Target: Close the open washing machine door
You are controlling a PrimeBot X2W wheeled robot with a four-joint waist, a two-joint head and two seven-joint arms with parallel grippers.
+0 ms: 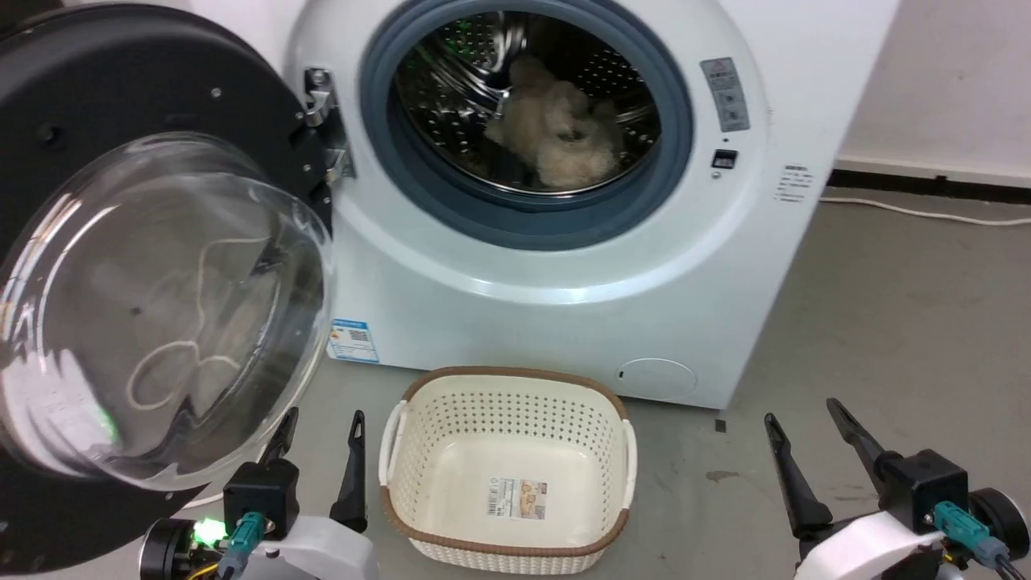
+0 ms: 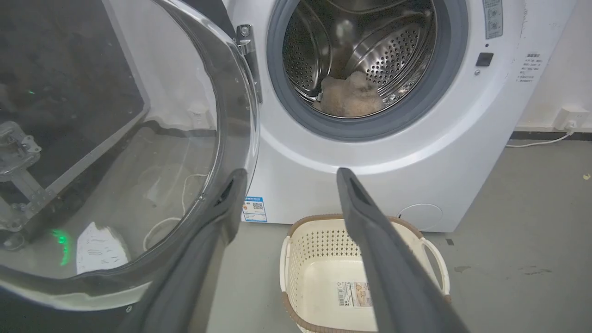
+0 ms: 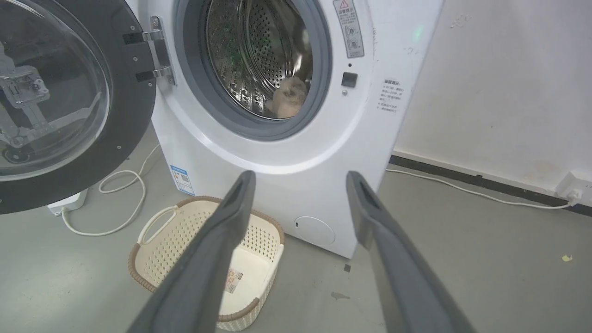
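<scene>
Washing machine door: open, swung out on its metal hinge at the left edge of the porthole. In head view it stands at the robot's left, with the black rim and the bulging glass window facing the camera. The window's lower edge hangs close above the left gripper.

Washing machine: white front loader, on a grey floor against a pale wall. Porthole uncovered; grey gasket ring fully exposed. Steel perforated drum holds a fluffy beige item, lying low in the drum. Blue label sits on the lower front, beside the door's window edge.

Left gripper: fingers spread apart, nothing between them. It is low, at the lower left of head view, just under the door. In the left wrist view its left finger overlaps the window's rim; contact cannot be told.

Right gripper: fingers spread apart, empty. It is at the lower right of head view, well apart from the door and clear of the washer's front.

Cream perforated basket: on the floor just in front of the washer, between the two grippers, with only a paper label on its bottom.

White cable loops on the floor below the open door.
</scene>
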